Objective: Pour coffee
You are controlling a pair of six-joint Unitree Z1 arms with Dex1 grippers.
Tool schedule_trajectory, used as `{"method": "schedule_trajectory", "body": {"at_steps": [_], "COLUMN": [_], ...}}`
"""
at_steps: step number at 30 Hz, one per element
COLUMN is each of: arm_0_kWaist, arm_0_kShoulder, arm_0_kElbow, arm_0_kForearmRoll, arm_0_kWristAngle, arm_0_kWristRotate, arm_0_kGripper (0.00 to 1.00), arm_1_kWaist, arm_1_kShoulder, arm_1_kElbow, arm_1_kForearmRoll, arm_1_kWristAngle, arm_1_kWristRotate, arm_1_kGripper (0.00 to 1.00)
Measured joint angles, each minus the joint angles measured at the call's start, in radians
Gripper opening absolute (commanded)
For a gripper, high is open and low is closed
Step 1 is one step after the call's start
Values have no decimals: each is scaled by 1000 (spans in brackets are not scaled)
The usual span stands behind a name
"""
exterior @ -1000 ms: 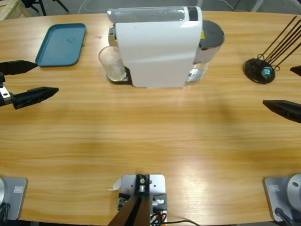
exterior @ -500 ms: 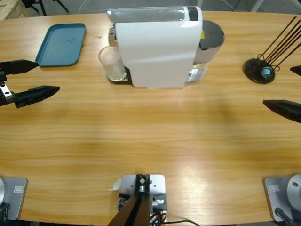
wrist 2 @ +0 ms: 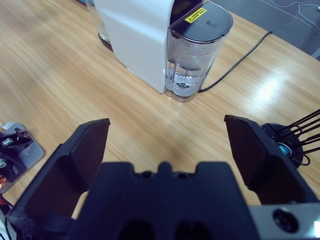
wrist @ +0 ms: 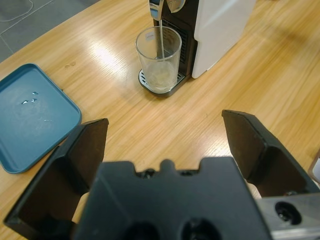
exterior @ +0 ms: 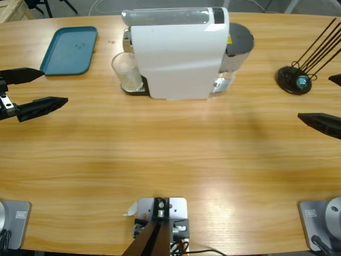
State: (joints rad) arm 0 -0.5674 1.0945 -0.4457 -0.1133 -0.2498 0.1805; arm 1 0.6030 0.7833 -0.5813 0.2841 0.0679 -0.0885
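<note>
Change: my left gripper has crept slightly toward the middle of the table compared with a second ago; nothing else has moved.
Left gripper: jaws spread wide, holding nothing, near the table's left edge.
Right gripper: also wide open and empty, at the right edge.
Glass: one, upright on the drip grate under the spout, with a thin stream running into it.
Coffee machine: one, white, water tank at its far end.
Tray: one, teal, beside the glass.
Wire stand: one, black.
</note>
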Motion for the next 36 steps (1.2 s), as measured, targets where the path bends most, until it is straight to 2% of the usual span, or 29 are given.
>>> {"method": "schedule_trajectory", "body": {"at_steps": [17,22,28,36], "arm_0_kWaist": [0,0,0,0], "arm_0_kShoulder": [13,10,15,148], "arm_0_kElbow": [0,7,9,2], "arm_0_kForearmRoll": [-6,-21,-74,-132], "arm_0_kWristAngle": [6,134,163,162], "arm_0_kWristRotate": [-3,-29,-76,-76], "arm_0_kGripper": [1000,1000,983,982], "arm_1_kWaist": [0,0,0,0], "arm_1_kShoulder": [0,0,0,0], "arm_1_kElbow": [0,0,0,0], "arm_1_kForearmRoll": [0,0,0,0], "arm_1_kWristAngle": [0,0,0,0], "arm_1_kWristRotate": [1,1,3,4], "arm_1_kGripper": [1000,1000,1000,1000]}}
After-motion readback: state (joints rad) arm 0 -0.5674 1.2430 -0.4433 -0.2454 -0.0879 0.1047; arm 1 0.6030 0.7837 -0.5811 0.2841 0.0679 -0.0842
